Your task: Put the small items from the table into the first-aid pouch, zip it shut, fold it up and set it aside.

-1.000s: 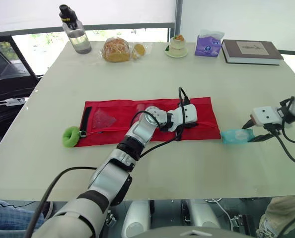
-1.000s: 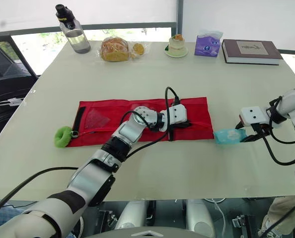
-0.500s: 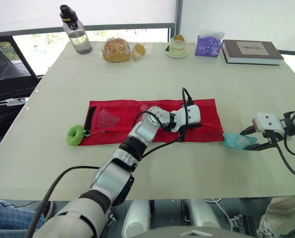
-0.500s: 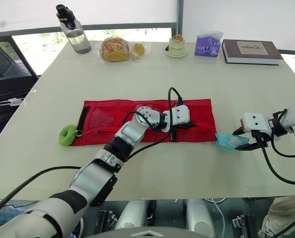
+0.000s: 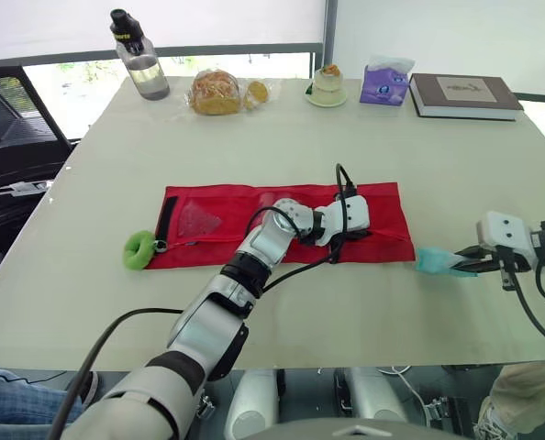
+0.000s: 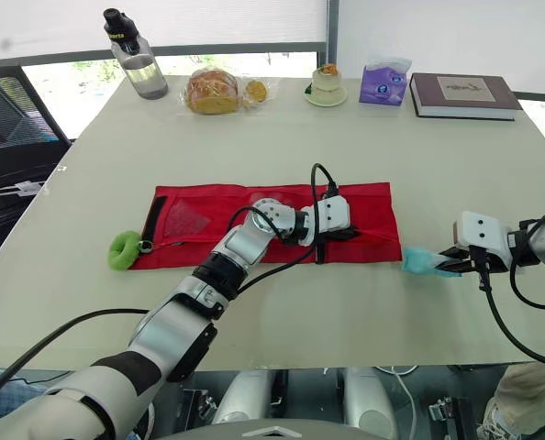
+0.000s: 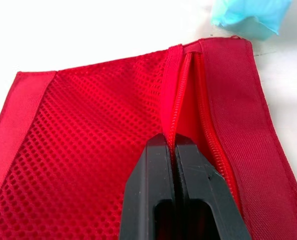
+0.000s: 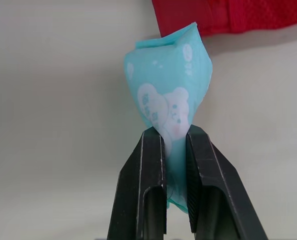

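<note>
Pouch: red, long, flat on table, mesh panels, black strap and green ring at left end. Left gripper on its right half. Right gripper off right end, holding pale blue packet, apart from pouch edge.

Left wrist view: fingers pressed together, pinching mesh lip beside open zipper; packet beyond pouch corner.

Right wrist view: fingers clamped on packet's lower part, squeezing it narrow; cartoon print on wrapper; pouch corner just behind.

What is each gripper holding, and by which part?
Right gripper: the light-blue packet, by one end. Left gripper: the red pouch, by the mesh edge along its zipper.
</note>
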Available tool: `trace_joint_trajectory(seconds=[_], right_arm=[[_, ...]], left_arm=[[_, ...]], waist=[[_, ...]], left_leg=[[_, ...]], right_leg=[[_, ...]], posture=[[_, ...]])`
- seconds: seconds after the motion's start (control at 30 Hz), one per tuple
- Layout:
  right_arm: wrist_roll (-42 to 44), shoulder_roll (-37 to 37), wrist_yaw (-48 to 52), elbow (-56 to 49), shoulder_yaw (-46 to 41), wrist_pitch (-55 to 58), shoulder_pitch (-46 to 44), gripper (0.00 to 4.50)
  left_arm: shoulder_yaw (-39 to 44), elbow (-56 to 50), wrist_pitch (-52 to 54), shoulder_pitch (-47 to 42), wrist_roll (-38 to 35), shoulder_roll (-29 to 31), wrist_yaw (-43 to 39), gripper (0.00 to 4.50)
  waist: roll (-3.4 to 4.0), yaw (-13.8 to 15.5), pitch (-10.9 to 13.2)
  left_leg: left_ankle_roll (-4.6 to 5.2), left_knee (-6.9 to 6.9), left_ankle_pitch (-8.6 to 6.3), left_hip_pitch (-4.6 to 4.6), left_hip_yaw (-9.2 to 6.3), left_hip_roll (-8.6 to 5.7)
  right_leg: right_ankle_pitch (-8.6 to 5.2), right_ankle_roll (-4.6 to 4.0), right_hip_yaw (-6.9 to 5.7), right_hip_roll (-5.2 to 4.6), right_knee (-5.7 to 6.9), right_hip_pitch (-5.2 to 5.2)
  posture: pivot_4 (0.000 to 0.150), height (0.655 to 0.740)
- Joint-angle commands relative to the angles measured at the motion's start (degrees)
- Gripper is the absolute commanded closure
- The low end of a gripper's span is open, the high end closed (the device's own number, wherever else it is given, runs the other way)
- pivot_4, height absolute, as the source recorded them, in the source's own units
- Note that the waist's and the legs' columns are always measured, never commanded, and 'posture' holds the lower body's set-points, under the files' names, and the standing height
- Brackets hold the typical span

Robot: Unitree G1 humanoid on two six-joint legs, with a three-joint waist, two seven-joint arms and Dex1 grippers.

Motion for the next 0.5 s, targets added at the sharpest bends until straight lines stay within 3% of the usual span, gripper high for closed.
trace_joint_trajectory(seconds=[0.03,0.2,0.33,0.5], right_arm=[[6.58,-0.22,-3.03,-8.4,-7.09,8.74,1.92,4.46],[14.87,1.86,-8.1,-18.19,-12.56,21.91,5.39,4.46],[11.53,5.31,-17.2,-25.28,-11.06,25.3,10.2,4.46],[12.35,12.6,-31.1,-33.92,-10.59,38.18,14.29,4.46]], left_arm=[[1.87,-0.2,-0.28,-1.69,-1.88,-0.49,0.2,4.5],[3.0,-0.28,0.63,-2.42,-3.12,-1.53,0.34,4.5],[2.98,-1.39,1.29,-2.2,-3.94,-2.28,0.23,4.5],[1.96,-5.25,2.98,-0.34,-5.08,-3.72,-0.86,4.5]], waist=[[0.0,-0.21,0.0],[-0.01,-0.07,0.0],[-0.02,0.2,0.0],[-0.13,0.1,-0.04]], left_leg=[[0.0,0.0,0.0,0.01,0.01,0.0],[0.0,0.0,0.0,0.0,-0.06,0.01],[0.0,0.01,0.0,-0.07,-0.12,-0.01],[0.0,0.02,0.0,-0.1,-0.22,-0.01]], right_leg=[[0.0,0.0,0.01,0.0,0.01,0.0],[0.0,0.0,-0.04,0.02,0.0,0.01],[0.0,0.01,-0.1,0.0,-0.04,0.01],[-0.01,0.02,-0.06,0.05,-0.02,0.0]], posture=[[0.15,0.74],[0.15,0.74],[0.15,0.74],[0.15,0.74]])
